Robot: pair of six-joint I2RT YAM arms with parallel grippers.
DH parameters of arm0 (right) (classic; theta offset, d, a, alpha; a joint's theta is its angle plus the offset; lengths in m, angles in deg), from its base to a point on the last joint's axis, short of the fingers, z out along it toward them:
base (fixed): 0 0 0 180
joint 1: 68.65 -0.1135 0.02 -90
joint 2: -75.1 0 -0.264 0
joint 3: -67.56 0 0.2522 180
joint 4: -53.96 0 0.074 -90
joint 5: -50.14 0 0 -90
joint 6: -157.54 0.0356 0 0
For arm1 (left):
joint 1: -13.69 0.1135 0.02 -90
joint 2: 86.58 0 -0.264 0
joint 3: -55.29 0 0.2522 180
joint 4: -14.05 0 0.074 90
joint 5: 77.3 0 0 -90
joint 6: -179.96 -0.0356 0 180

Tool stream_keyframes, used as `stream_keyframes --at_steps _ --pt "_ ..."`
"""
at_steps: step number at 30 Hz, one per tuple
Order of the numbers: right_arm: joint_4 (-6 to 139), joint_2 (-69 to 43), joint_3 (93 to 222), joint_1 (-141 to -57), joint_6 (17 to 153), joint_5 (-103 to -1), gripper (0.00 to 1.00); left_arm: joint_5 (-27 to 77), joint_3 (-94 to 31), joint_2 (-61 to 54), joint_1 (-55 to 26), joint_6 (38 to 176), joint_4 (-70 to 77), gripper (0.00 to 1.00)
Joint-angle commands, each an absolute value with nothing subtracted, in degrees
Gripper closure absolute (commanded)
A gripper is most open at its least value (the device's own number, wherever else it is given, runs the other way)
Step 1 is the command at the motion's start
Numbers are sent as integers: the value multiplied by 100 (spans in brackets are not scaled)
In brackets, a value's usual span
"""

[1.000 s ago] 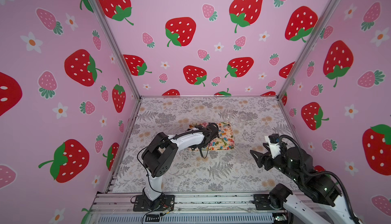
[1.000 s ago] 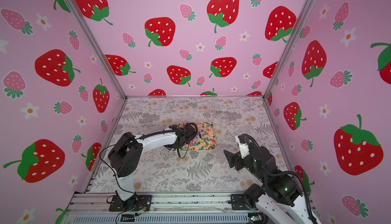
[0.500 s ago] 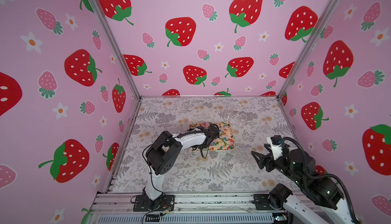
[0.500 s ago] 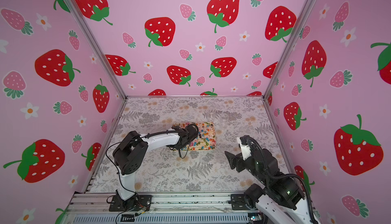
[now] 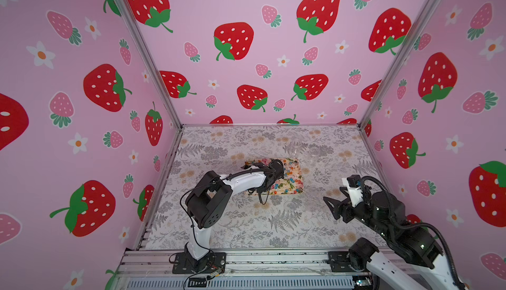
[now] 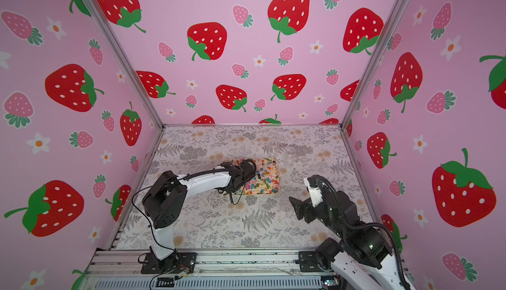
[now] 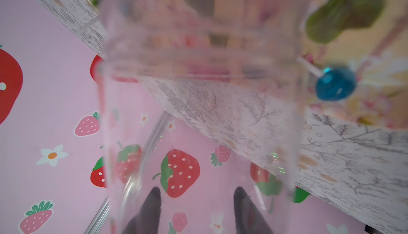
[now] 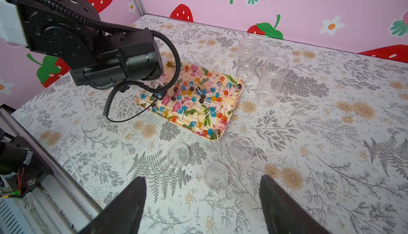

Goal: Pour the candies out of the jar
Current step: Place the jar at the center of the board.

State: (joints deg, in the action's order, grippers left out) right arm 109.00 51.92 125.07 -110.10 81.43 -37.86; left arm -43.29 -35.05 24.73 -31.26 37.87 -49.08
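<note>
A clear jar (image 7: 198, 111) fills the left wrist view, and my left gripper (image 7: 197, 191) is shut on it, one dark finger on each side of its body. The jar is tipped with its mouth toward the floral tray (image 8: 240, 84). It looks empty. The candies (image 8: 198, 98), small lollipops with blue, orange, red and dark heads, lie scattered across the tray, seen in both top views (image 5: 290, 181) (image 6: 267, 181). One blue lollipop (image 7: 335, 84) lies just beside the jar's mouth. My right gripper (image 8: 202, 177) hangs open over the table at the front right (image 5: 330, 206), holding nothing.
Two empty clear jars (image 8: 247, 58) (image 8: 272, 80) stand upright just behind the tray's far corner. Three clear lids (image 8: 177, 154) (image 8: 216, 175) (image 8: 241, 149) lie on the table between the tray and my right gripper. Pink walls close three sides; a metal rail (image 5: 246, 261) runs along the front.
The left arm's elbow has shifted a little while its wrist stays over the tray. The right arm has barely drifted. Both grippers keep the same opening.
</note>
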Motion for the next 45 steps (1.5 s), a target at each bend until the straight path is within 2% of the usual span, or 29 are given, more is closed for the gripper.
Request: stream_keyframes --at_steps 1,8,18,29,32,37,45 --pt "10860 5112 12597 -10969 8156 -3846 18 -4416 -3828 2749 -3147 3853 -5074 53" --pt "11003 5014 12829 -10969 8090 -3822 18 -4065 -4241 3127 -3162 4351 -5395 53" --pt "10841 4411 13199 -10959 7882 -3863 17 -3905 -4663 2159 -3214 5153 -6301 53" --pt "10357 3121 14370 -10433 7710 -4580 17 -2533 -4501 890 -3225 6241 -6530 53" --pt "10103 2637 14793 -10003 7752 -5240 17 -2068 -4376 427 -3214 6315 -6314 53" --pt "9594 1634 15332 -9307 8263 -6909 18 -1067 -4184 -416 -3177 6412 -5773 53" --pt "8950 303 15703 -9299 8979 -8598 23 717 -3718 -1149 -3014 6957 -4832 51"
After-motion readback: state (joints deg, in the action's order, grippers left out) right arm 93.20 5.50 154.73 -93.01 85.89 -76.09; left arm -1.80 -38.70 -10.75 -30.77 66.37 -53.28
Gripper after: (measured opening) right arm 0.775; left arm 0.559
